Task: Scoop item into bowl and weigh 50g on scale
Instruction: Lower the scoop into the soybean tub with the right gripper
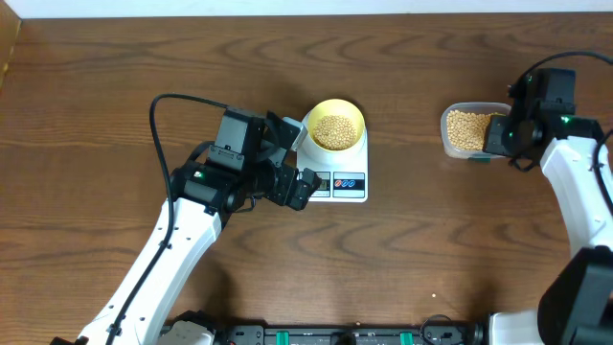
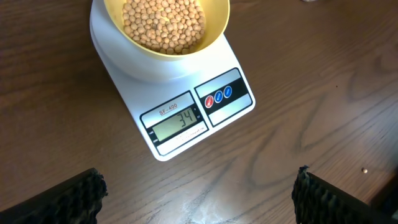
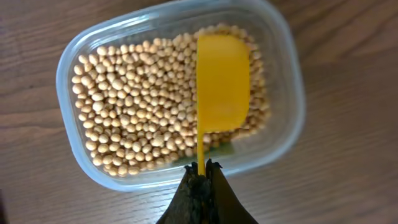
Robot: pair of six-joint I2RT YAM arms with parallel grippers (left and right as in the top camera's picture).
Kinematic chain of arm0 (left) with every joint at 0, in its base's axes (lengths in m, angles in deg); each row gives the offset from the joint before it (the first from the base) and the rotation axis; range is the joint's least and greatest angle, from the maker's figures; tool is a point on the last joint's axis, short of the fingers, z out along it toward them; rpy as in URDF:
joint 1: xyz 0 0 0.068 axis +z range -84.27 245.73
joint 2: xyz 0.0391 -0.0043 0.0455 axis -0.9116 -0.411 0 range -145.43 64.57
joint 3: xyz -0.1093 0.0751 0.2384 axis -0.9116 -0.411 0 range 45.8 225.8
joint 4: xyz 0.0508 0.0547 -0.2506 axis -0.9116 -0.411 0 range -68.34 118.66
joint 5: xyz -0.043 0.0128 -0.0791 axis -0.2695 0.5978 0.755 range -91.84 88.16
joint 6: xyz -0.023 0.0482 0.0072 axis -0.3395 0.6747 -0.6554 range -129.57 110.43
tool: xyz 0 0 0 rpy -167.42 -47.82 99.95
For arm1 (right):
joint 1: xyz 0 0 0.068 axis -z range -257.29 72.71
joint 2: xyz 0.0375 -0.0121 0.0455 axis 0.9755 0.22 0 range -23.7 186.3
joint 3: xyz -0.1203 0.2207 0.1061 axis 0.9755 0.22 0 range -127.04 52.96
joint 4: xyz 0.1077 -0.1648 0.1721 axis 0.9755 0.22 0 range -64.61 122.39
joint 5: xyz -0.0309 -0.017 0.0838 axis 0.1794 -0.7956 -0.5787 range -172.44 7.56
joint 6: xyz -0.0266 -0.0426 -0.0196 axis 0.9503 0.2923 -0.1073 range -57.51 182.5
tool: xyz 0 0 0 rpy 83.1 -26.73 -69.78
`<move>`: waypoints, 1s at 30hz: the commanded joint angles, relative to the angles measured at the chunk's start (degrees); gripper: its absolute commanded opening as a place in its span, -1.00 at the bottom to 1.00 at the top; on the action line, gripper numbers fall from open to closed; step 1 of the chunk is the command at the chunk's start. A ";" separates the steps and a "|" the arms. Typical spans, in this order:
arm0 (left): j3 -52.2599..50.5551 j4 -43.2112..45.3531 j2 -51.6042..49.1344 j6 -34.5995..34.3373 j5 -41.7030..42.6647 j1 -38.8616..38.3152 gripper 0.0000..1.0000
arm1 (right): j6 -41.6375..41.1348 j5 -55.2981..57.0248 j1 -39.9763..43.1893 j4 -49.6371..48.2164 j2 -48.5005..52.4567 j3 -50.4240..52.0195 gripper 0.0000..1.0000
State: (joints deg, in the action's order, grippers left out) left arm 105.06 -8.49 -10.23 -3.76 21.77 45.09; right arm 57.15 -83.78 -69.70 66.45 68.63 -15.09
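Bowl [image 2: 216, 22] of beans [image 2: 163, 22] sits on scale [image 2: 180, 87], mid-tabletop [image 1: 431, 240]; display reads 34. Left gripper [image 2: 199, 199] near scale: jaws wide apart, empty. Right gripper [image 3: 200, 171]: jaws clamped on handle of yellow spoon [image 3: 222, 81], which lies over beans in clear tub [image 3: 283, 118]; spoon possibly empty.

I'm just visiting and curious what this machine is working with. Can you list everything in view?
table: one, brown wood, under everything
scale: one, white, mid-table, display reads 34
bowl: one, pale yellow, on the scale
tub: one, clear plastic, table's right side
beans: many, beige, in bowl and tub
spoon: one, bright yellow, over the tub's beans
left gripper: one, black, open, near the scale
right gripper: one, black, shut on the spoon's handle
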 commanded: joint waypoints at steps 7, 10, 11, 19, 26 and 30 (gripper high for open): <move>-0.02 -0.04 -0.11 -0.33 -0.37 -0.07 0.96 | -1.09 -11.63 0.24 -0.61 2.29 0.42 -0.98; -0.02 -0.04 -0.11 -0.33 -0.37 -0.07 0.96 | -2.12 -12.76 0.24 -0.59 2.29 0.42 -0.98; -0.02 -0.04 -0.11 -0.33 -0.37 -0.07 0.96 | -3.17 -12.79 0.24 -0.61 2.29 0.42 -0.98; -0.02 -0.07 -0.11 -0.33 -0.35 -0.07 0.96 | -3.85 -18.01 0.24 -0.55 2.29 0.42 -0.98; -0.02 -0.04 -0.11 -0.33 -0.35 -0.07 0.96 | -4.07 -20.26 1.86 -0.55 2.32 0.42 -0.98; -0.02 -0.07 -0.11 -0.33 -0.35 -0.07 0.96 | -4.07 -25.03 4.00 -0.48 2.36 0.61 -0.98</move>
State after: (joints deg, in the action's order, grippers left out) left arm 105.06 -8.49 -10.23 -3.76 21.77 45.09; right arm 53.72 -102.60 -67.25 66.05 70.42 -15.09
